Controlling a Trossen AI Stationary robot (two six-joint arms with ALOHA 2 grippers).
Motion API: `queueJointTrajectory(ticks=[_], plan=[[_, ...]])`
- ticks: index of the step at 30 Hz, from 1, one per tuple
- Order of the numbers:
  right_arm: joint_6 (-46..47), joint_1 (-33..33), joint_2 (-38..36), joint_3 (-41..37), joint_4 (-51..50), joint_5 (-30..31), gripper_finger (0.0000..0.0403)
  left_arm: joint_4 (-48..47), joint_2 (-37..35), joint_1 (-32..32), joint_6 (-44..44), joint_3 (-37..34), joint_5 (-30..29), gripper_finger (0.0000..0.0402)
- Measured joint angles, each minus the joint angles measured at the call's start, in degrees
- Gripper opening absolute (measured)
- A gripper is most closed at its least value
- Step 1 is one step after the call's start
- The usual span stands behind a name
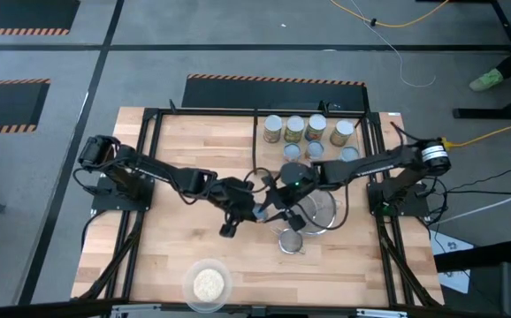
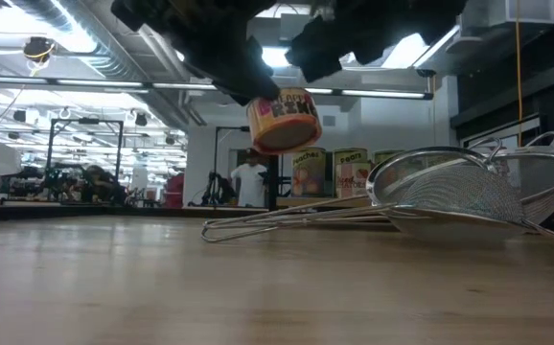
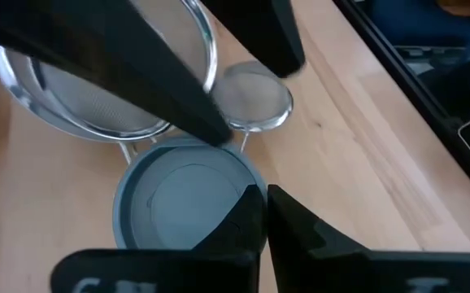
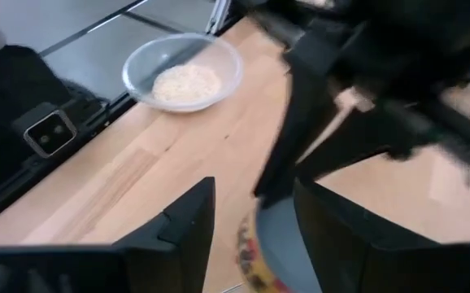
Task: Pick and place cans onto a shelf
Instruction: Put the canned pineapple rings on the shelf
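The left fingers (image 3: 261, 213) are pinched almost shut. They hold the can (image 2: 284, 120) by the edge of its silver-blue top. The can hangs in the air, tipped to one side, and does not touch the worktop (image 1: 185, 238). It has a bright label with red on it. It is over the middle of the worktop, a bit nearer the right edge.

The right fingers (image 4: 253, 195) are partly open. One is on each side of the same can, and they do not seem to squeeze it. So both arms meet at the can. The left arm comes in from the left edge and the right arm from the right edge.

Just beside the can, lower down, three wire strainers lie on the worktop, one inside the big one. The big strainer (image 1: 324, 209) is nearer the right edge. The small strainer (image 1: 291, 240) lies just in front of it.

The shelf (image 1: 269, 157) sits at the back edge, toward the back right corner. More cans (image 1: 293, 130) stand on it in rows, tall ones at the back and short ones in front.

A clear bowl of pale grains (image 1: 208, 284) sits by the front edge, well apart from the arms.
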Motion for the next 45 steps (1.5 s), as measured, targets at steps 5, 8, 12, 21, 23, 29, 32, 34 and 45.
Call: queueJointTrajectory(ticks=[5, 8, 12, 21, 23, 29, 32, 34, 45], plan=[[0.12, 0.02, 2.23, 0.0, -0.41, -0.46, 0.0172, 0.31, 0.0, 0.7, -0.2, 0.0, 0.23, 0.0003], [0.06, 0.02, 3.18, 0.0, -0.53, -0.46, 0.0172, 0.48, 0.0, 0.78, -0.24, 0.0, 0.61, 0.0005], [0.06, 0.01, 4.25, 0.0, -0.74, -0.46, 0.0172, 0.61, 0.0, 0.78, -0.27, 0.0, 0.63, 0.0003], [0.0, 0.0, 5.11, 0.02, -1.03, -0.41, 0.0156, 0.61, 0.0, 0.78, -0.33, 0.0, 0.66, 0.0005], [0.0, 0.0, 5.11, 0.03, -0.98, -0.37, 0.014, 0.68, 0.0, 0.78, -0.33, 0.0, 0.68, 0.0003], [0.0, -0.02, 5.11, 0.04, -0.94, -0.07, 0.008, 0.85, 0.0, 0.74, -0.28, 0.0, 0.41, 0.0006], [-0.06, 0.0, 5.11, 0.04, -0.98, -0.28, 0.005, 0.85, 0.0, 0.74, -0.16, 0.0, 0.22, 0.0009], [-0.07, 0.02, 5.11, 0.04, -0.99, -0.38, 0.0033, 0.85, 0.0, 0.77, -0.11, 0.0, 0.15, 0.001], [-0.03, 0.02, 5.11, 0.04, -1.2, -0.31, 0.0015, 0.92, 0.0, 0.76, -0.2, 0.02, -0.02, 0.0019]])
